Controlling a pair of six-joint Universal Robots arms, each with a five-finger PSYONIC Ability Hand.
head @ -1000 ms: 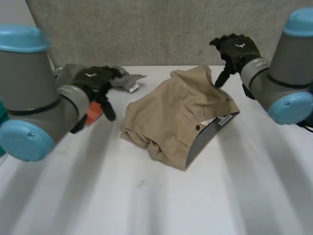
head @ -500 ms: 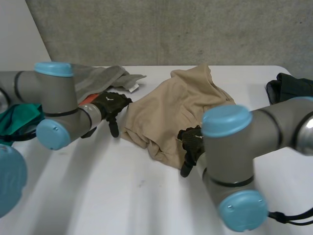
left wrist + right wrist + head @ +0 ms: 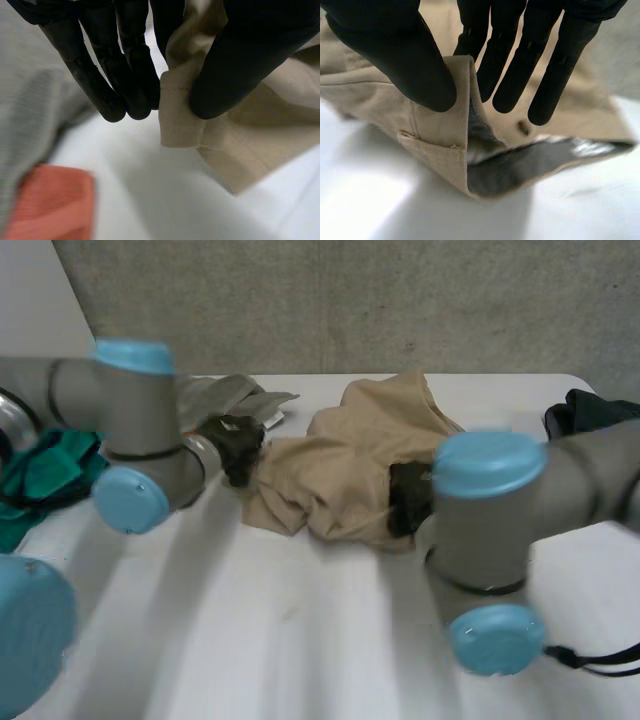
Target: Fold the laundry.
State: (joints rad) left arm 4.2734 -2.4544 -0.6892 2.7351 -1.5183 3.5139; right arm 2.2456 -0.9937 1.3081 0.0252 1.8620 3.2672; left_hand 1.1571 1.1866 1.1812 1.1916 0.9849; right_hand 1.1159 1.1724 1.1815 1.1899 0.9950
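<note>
A crumpled pair of tan trousers (image 3: 350, 465) lies mid-table in the head view. My left hand (image 3: 238, 443) is at the garment's left edge. In the left wrist view the thumb (image 3: 235, 65) and fingers (image 3: 125, 75) pinch a hemmed corner of the tan cloth (image 3: 182, 117). My right hand (image 3: 408, 498) is at the front right edge of the trousers. In the right wrist view its thumb (image 3: 400, 55) and fingers (image 3: 505, 65) pinch the waistband (image 3: 445, 125), whose grey lining (image 3: 520, 165) shows.
A grey garment (image 3: 215, 395) with an orange piece (image 3: 50, 200) beside it lies behind my left hand. Green cloth (image 3: 45, 475) sits at the far left, a dark garment (image 3: 590, 410) at the far right. A concrete wall stands behind the table.
Both hands came down from above the table onto the trousers and shut on them, the left on the left edge, the right on the waistband. The trousers have been pulled and bunched.
</note>
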